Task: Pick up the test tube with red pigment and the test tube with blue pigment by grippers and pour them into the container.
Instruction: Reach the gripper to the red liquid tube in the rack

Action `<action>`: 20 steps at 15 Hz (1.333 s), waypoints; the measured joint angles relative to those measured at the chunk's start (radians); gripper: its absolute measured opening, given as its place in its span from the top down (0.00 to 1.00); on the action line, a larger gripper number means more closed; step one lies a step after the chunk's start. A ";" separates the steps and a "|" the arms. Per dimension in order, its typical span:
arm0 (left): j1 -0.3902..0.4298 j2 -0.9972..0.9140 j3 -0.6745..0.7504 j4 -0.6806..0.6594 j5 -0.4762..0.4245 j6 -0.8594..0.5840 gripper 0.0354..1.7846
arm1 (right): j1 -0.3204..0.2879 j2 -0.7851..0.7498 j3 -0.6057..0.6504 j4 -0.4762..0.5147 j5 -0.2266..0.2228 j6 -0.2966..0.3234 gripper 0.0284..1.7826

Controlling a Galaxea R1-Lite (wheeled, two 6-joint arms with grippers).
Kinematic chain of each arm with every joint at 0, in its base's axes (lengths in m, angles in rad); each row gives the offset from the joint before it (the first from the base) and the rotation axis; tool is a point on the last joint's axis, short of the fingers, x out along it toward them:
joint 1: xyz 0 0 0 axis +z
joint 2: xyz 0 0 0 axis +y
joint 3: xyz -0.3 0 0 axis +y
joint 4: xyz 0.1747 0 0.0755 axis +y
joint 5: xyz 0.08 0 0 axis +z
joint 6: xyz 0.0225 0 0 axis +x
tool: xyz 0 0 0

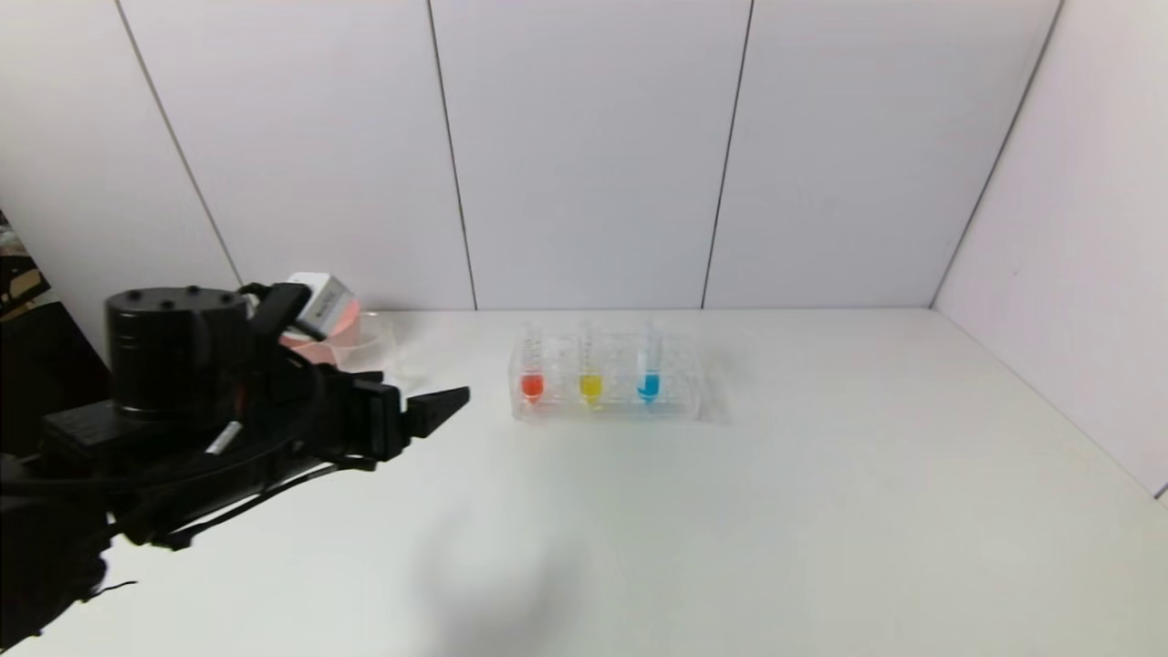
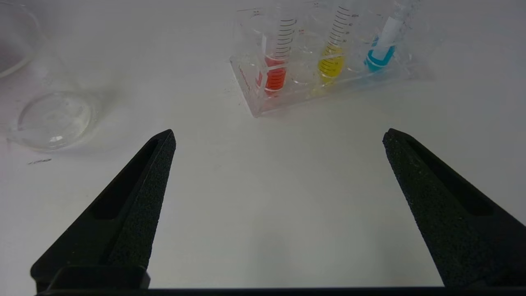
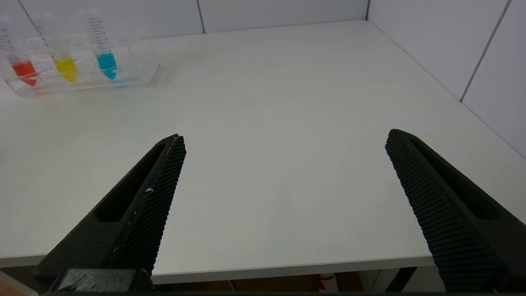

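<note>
We see three slim clear tubes with tapered tips standing upright in a see-through plastic rack (image 1: 606, 401) on the smooth white table (image 1: 730, 511), well apart from both arms. The test tube with red pigment (image 1: 532, 376) sits at the rack's left end, its printed graduation marks plain in the left wrist view and red-orange liquid filling its tip; the yellow tube (image 1: 590, 376) stands in the middle; the test tube with blue pigment (image 1: 649, 376) is at the right end, bright blue in its tip. To the rack's left stands one container (image 1: 394, 351), a small clear beaker with a round flat base, and just behind it one pink bowl (image 1: 321, 339), partly hidden by the arm. Our left gripper (image 2: 278, 137) hovers above the table between beaker and rack, its two pointed, rough black fingers (image 2: 144, 193) spread wide and holding nothing. Our right gripper (image 3: 285, 139) is at the table's near edge, its ribbed black fingers (image 3: 156, 193) likewise spread and empty.
</note>
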 joint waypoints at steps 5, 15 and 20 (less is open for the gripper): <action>-0.216 0.242 -0.209 0.027 0.429 -0.064 0.01 | 0.000 0.000 0.000 0.000 0.000 0.000 0.00; -0.238 0.515 -0.434 -0.072 0.621 -0.053 0.01 | 0.000 0.000 0.000 0.000 0.000 0.000 0.00; -0.183 0.610 -0.568 -0.072 0.621 -0.009 0.01 | 0.000 0.000 0.000 0.000 0.000 0.000 0.00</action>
